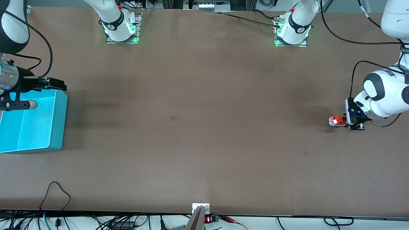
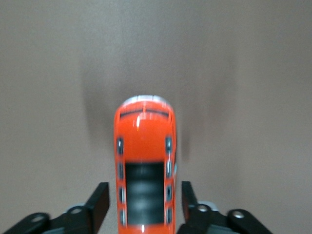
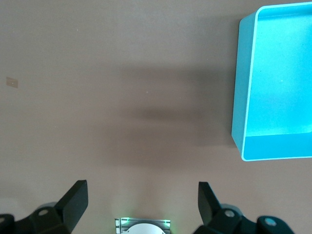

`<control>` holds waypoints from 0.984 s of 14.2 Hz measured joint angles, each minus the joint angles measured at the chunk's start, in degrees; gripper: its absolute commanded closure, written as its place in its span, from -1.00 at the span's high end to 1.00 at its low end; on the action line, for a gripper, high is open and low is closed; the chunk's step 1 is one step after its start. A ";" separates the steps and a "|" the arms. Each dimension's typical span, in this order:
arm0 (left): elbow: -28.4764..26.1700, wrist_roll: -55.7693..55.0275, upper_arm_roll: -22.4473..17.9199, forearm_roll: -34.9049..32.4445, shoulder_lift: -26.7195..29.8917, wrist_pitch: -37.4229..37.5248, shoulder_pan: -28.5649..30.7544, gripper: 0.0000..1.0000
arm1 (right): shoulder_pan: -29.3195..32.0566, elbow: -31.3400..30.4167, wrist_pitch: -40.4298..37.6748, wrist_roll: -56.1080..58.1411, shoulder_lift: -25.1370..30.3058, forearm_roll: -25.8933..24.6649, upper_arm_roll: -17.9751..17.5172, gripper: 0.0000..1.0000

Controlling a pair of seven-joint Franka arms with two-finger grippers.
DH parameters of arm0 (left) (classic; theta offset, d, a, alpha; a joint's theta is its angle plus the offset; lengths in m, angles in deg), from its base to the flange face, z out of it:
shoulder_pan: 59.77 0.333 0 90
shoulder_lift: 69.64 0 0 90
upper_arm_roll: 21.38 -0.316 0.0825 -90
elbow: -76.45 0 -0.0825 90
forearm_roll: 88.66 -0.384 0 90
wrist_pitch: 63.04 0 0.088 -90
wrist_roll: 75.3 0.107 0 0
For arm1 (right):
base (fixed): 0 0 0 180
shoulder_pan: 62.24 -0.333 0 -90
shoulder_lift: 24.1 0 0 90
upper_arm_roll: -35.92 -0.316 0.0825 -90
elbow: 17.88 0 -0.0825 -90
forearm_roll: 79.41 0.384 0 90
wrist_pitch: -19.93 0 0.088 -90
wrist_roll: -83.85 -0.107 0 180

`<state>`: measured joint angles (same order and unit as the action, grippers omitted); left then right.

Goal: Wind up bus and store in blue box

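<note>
Nearest the front camera lies the blue box [image 1: 57, 127], open-topped at the right arm's end of the table; the right gripper [image 1: 56, 84] waits over its rim, fingers apart and empty. Well apart from the box, at the left arm's end, the left gripper [image 1: 346, 120] straddles the rear of the orange-red bus [image 1: 336, 120], fingers [image 2: 99, 201] just beside its flanks, not visibly touching. Releasing appears to be in hand; pulling away from the bus comes next.
</note>
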<state>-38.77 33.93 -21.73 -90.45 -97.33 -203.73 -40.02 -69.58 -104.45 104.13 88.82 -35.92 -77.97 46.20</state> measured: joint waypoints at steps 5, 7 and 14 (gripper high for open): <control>2.33 -7.28 0.11 0.00 3.79 11.51 0.01 1.00 | 0.00 0.00 -0.05 0.00 0.00 0.00 0.00 1.00; 2.47 -12.70 0.33 0.00 6.50 16.88 -0.12 1.00 | 0.00 0.00 -0.06 0.00 0.00 0.00 0.00 1.00; 5.90 -35.48 3.16 -2.04 15.09 36.56 -1.33 1.00 | 0.00 -0.01 -0.13 0.00 0.00 0.00 0.00 1.00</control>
<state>-32.87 -1.54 -18.58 -92.50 -82.23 -167.16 -41.35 -69.58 -104.45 104.01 88.82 -35.92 -77.97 46.20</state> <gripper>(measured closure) 0.000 0.000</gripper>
